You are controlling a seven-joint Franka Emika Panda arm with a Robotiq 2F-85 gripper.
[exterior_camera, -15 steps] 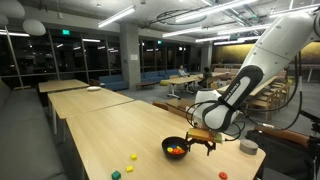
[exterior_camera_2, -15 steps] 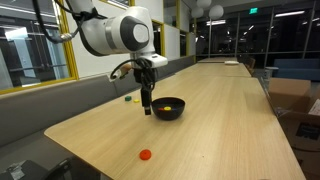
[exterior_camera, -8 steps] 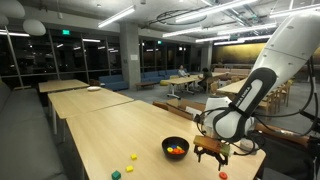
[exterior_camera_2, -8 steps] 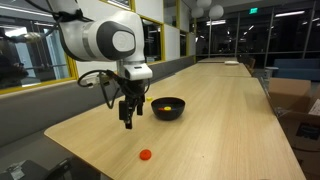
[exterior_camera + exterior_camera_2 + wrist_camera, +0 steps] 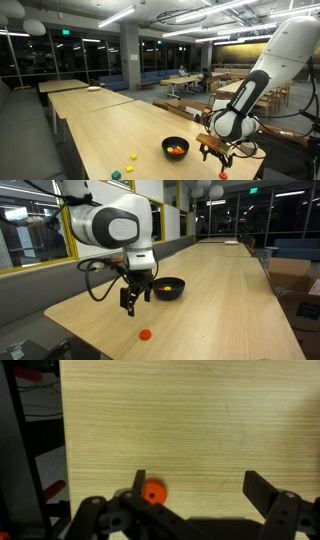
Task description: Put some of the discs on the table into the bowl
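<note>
Nearest, by the end edge of the table (image 5: 225, 305): one orange disc (image 5: 145, 335), lying flat, round, so without any long axis. Just beyond and above it, hanging wide open and empty: the fingers (image 5: 130, 302). Farther on, the black bowl (image 5: 168, 288) with some discs (image 5: 176, 150) inside. Behind, much bare wood for moving.

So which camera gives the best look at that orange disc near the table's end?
The wrist view: the orange disc lies large and sharp on the table, close by one of the open jaws. In the first exterior view the disc is only a tiny speck on the tabletop near the arm's end.
</note>
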